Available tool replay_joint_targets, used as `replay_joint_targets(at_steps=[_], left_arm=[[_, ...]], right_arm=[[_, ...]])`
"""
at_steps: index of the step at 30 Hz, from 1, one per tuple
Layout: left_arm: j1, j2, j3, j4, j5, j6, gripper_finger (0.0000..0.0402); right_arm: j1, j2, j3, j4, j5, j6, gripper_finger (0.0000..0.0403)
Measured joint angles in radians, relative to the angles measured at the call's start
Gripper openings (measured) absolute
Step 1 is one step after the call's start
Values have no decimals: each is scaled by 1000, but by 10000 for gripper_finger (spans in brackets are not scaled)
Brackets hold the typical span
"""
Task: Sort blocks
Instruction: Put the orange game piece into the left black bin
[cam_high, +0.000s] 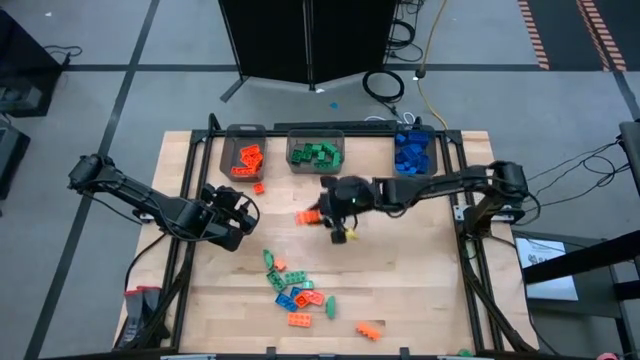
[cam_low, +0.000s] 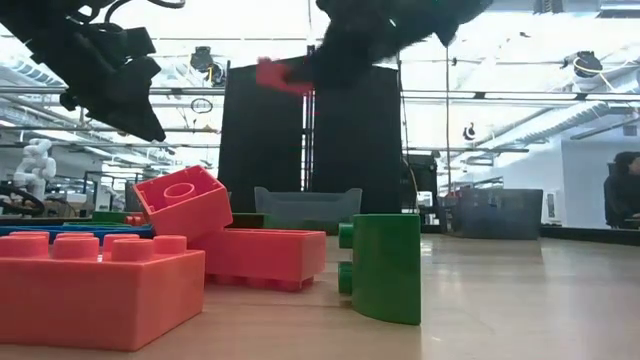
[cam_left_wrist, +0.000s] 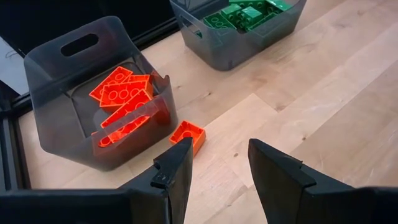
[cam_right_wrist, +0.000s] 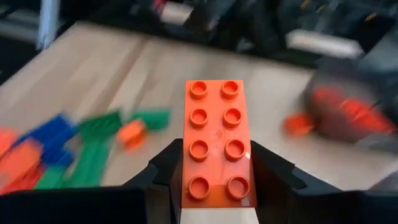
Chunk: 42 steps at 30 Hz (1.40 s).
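Observation:
My right gripper (cam_high: 322, 214) is above the middle of the table, shut on an orange two-by-four studded brick (cam_right_wrist: 214, 143), which also shows in the high view (cam_high: 305, 217) and high up in the low view (cam_low: 272, 75). My left gripper (cam_left_wrist: 221, 163) is open and empty, at the table's left (cam_high: 237, 208), near the orange bin (cam_left_wrist: 93, 106). One loose orange brick (cam_left_wrist: 188, 135) lies on the table in front of that bin. A pile of orange, green and blue blocks (cam_high: 295, 290) lies toward the near edge. My right gripper pinches the orange brick's two long sides near its near end (cam_right_wrist: 186, 186) between its two fingers (cam_right_wrist: 163, 169). The fingers come from the table's right and lie along the brick. The brick sticks out ahead of them, studs up, lifted clear of the table.
Three grey bins stand along the far edge: orange blocks (cam_high: 245, 155), green blocks (cam_high: 316, 152), blue blocks (cam_high: 412, 152). A lone orange brick (cam_high: 369, 329) lies near the front edge. Bare wood lies on the table's right half (cam_high: 420, 270).

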Motion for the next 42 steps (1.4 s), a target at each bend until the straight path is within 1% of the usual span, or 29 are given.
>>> replay_joint_targets(at_steps=[6,11,17,25,28,32,40,42], left_arm=[[0,0,0,0,0,0,160],[0,0,0,0,0,0,160],[0,0,0,0,-1,0,160],[0,0,0,0,-8,0,160],[0,0,0,-1,-8,0,160],[0,0,0,-2,-7,0,160],[0,0,0,-4,-5,0,160],[0,0,0,-4,-1,0,160]], right_arm=[[-56,-1,170,-24,0,-10,120],[-110,-1,245,-25,64,-35,120],[-196,17,261,48,128,-14,120],[-269,118,262,273,124,106,120],[-282,170,288,298,123,145,120],[-287,271,408,286,117,152,120],[-292,544,809,92,112,119,120],[-301,604,904,60,86,120,120]])
